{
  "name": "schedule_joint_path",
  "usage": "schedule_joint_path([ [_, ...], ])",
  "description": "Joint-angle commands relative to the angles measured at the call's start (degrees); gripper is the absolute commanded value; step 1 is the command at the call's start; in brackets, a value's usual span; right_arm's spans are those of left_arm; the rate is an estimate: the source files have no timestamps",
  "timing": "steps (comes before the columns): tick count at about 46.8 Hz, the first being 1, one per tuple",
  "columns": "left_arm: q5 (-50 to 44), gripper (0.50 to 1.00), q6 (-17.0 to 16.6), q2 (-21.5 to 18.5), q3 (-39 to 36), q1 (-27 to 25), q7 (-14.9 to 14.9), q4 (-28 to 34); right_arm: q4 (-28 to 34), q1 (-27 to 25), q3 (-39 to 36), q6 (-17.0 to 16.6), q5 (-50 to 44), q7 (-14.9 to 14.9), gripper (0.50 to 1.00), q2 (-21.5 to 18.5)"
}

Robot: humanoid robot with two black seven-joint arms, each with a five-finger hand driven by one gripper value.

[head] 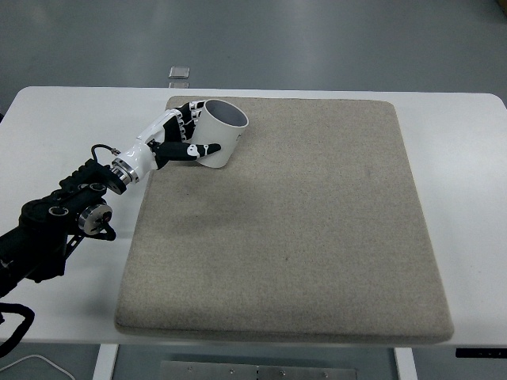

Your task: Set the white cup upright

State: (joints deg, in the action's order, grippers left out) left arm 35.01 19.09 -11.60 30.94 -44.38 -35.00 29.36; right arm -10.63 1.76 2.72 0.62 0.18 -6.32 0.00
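The left hand (181, 138) is grasping the white cup (219, 133) at the grey mat (317, 237)'s far left corner; the cup is leaning, apparently not yet seated upright, with release remaining.

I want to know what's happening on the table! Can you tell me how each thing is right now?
white cup: held, tilted, open mouth facing up and to the right, at the mat's far left corner.
left hand: fingers wrapped around the cup's side.
mat: lying flat on the table.
table: white, holding the mat.
small object: lying at the table's far edge.
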Motion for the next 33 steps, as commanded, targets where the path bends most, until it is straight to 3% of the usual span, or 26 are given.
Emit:
schedule_joint_path([
  [1, 0.1, 0.848, 0.1, 0.0, 0.0, 0.1, 0.0, 0.2, 0.0, 0.0, 0.0, 0.0, 0.0, 0.0, 0.930, 0.0],
  [7, 0.1, 0.962, 0.1, 0.1, 0.0, 0.1, 0.0, 0.7, 0.0, 0.0, 0.0, 0.0, 0.0, 0.0, 0.930, 0.0],
  [11, 0.1, 0.988, 0.1, 0.0, 0.0, 0.0, 0.0, 0.7, 0.0, 0.0, 0.0, 0.0, 0.0, 0.0, 0.930, 0.0],
  [33, -0.1, 0.992, 0.2, -0.3, 0.1, -0.4, 0.0, 0.7, 0.0, 0.0, 0.0, 0.0, 0.0, 0.0, 0.930, 0.0],
])
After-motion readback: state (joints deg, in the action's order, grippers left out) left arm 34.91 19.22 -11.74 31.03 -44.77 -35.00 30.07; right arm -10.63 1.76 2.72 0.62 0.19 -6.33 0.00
